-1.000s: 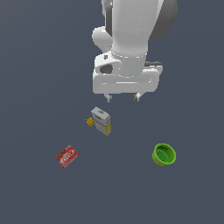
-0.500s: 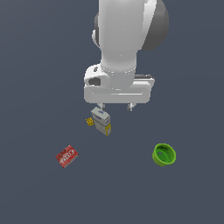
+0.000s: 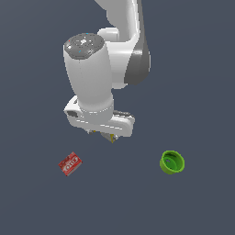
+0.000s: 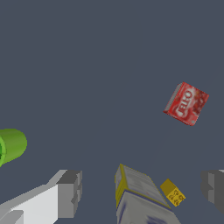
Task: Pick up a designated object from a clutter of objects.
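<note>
The gripper (image 4: 142, 190) hangs released, its fingers (image 4: 70, 192) spread wide with nothing between them but the carton (image 4: 138, 192) and a yellow bit below. The red box (image 3: 70, 164) lies flat, well apart toward the exterior view's left. A descent from here risks clamping the carton or knocking the yellow bit (image 4: 173, 192) beside it. The arm hides the carton in the exterior view, so clearance is probably slight. The green bowl (image 3: 172, 162) sits clear.
</note>
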You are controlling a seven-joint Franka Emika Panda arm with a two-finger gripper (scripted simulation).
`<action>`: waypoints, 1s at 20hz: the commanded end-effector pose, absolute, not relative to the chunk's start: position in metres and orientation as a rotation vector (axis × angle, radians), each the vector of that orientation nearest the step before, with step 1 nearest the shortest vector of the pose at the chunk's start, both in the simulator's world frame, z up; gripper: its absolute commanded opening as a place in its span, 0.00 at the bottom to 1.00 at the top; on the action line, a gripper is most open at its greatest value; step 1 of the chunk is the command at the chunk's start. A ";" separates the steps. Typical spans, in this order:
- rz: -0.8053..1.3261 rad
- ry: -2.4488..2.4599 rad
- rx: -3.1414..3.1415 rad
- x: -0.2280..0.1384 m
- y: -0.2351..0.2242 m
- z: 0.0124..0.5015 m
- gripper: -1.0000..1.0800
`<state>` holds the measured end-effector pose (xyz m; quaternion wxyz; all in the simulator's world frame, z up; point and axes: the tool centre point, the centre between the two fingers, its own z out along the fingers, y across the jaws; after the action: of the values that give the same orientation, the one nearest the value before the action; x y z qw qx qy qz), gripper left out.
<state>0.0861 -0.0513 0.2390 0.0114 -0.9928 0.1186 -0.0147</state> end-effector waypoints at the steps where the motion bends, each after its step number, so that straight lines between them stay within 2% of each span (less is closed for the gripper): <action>1: -0.038 0.476 -3.079 0.097 -0.074 0.218 0.96; 12: -0.011 0.901 -2.991 0.120 -0.172 0.123 0.96; 20: -0.002 1.076 -2.947 0.120 -0.215 0.078 0.96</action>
<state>0.1196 -0.2089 0.0844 0.0033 -0.9422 0.3350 -0.0004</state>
